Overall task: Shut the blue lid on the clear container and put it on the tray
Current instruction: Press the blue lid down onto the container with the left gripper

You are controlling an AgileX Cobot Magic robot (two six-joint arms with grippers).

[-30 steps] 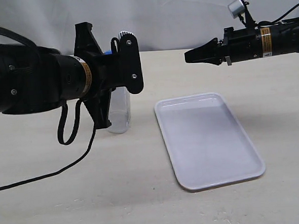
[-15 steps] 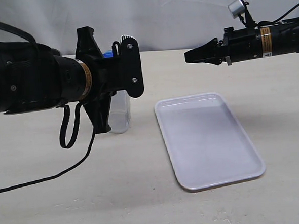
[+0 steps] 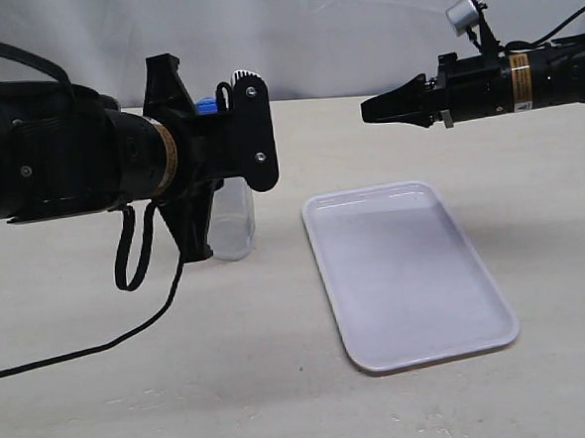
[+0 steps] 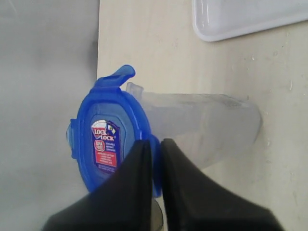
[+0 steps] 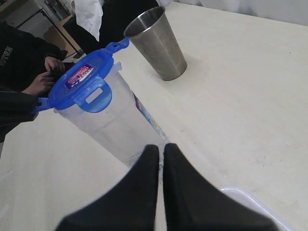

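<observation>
Moved: the left gripper (image 4: pixel 153 143) and its wrist have edged slightly toward their own side of the exterior view over the last second, and a little more blue shows above the wrist.
Unmoved: the right gripper (image 3: pixel 370 108), the tray (image 3: pixel 415 271) and the base of the clear container (image 3: pixel 235 218) sit as they did.
Left gripper, state: fingers nearly together, pinching the rim of the blue lid (image 4: pixel 108 144).
Right gripper, state: clenched on nothing, hanging in the air above the far end of the tray.
Blue lid, place: seated on the mouth of the clear container, with one edge between the left fingers and the sticker face turned toward the wrist camera.
Lid tabs: one tab (image 5: pixel 118 45) stands flipped up, so it looks unlatched. The others cannot be judged.
Clear container, place: upright on the table (image 3: pixel 282 378), reaching away from the left fingertips, beside the tray and not on it.
Metal cup (image 5: pixel 159 43): beyond the container as seen from the right gripper. It has no part in the task.
Step in hand: closing the lid.
Handling advice: press squarely along the container's axis so the tall, narrow body does not tip. Fold each tab down to the rim lip, and check that the lid is level before lifting.
Remaining: carrying the container to the tray.
</observation>
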